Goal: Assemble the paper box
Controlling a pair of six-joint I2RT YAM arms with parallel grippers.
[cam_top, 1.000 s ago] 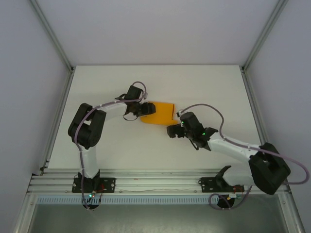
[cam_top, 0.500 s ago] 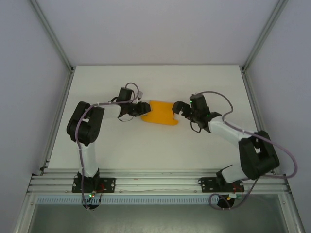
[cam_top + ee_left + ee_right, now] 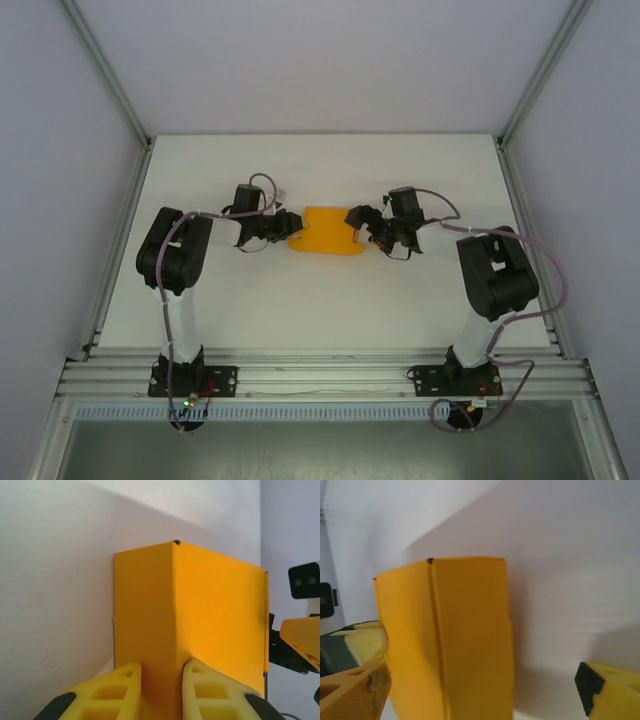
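The paper box point(image 3: 326, 232) is bright orange card, lying partly folded on the white table between my two grippers. My left gripper point(image 3: 291, 226) is at its left edge. In the left wrist view its yellow fingers point(image 3: 118, 692) pinch a folded panel of the paper box point(image 3: 210, 605), and the left gripper point(image 3: 161, 674) is shut on it. My right gripper point(image 3: 359, 221) is at the box's right edge. It stands wide open point(image 3: 485, 692), with the paper box point(image 3: 455, 640) between its fingers, nearer the left fingertip point(image 3: 355, 692).
The white table point(image 3: 320, 310) is bounded by side walls with metal frame posts point(image 3: 115, 95). The arm bases sit on a rail point(image 3: 320, 378) at the near edge. In the left wrist view, the right gripper's orange finger point(image 3: 303, 646) shows beyond the box.
My right arm swung from the front right up to the box's right edge. My left gripper's jaws narrowed onto the box's left panel, and the box shifted slightly left.
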